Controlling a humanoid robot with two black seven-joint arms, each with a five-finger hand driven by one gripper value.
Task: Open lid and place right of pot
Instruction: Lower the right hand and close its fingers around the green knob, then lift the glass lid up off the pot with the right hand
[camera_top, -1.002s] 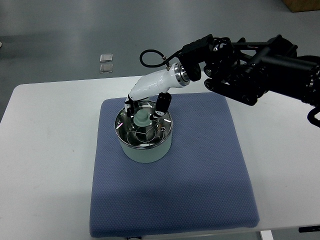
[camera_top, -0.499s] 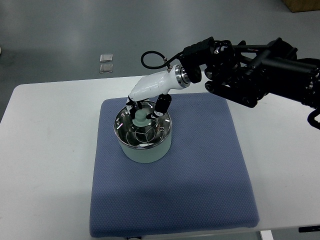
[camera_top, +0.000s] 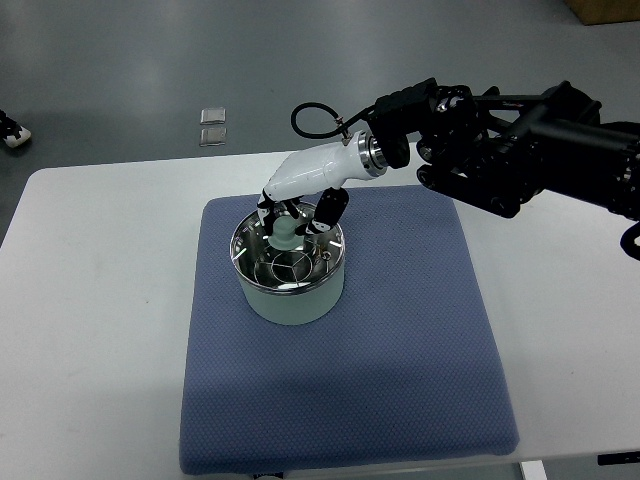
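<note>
A blue mat (camera_top: 350, 350) lay on the white tabletop (camera_top: 90, 330), its near edge close to the tabletop's near edge. The pot (camera_top: 288, 268) stood on the mat's far-left part, upright, with a pale green wall and a bright metal rim. The lid (camera_top: 285, 262) sat in the mouth of the pot, apparently level; its surface was clear or reflective, with metal struts visible at its centre, and the pot's contents could not be made out beneath it. A pale green knob (camera_top: 284, 236) rose from the lid toward the far side of the pot. The mat to the right of the pot was bare blue fabric.

The right hand (camera_top: 298, 216) was directly above the far half of the pot, carried on a white forearm that ran up and to the right into the black arm (camera_top: 520, 150) entering from the right edge. Its dark fingers (camera_top: 327, 211) were curled down on either side of the knob, closed around it; contact appeared to be made, though the exact touch points were too small to confirm. A black cable loop (camera_top: 310, 118) stood at the wrist, beyond the pot.

Farther out, on the grey floor (camera_top: 120, 70) beyond the pot and tabletop, lay two small square plates (camera_top: 211, 127).
</note>
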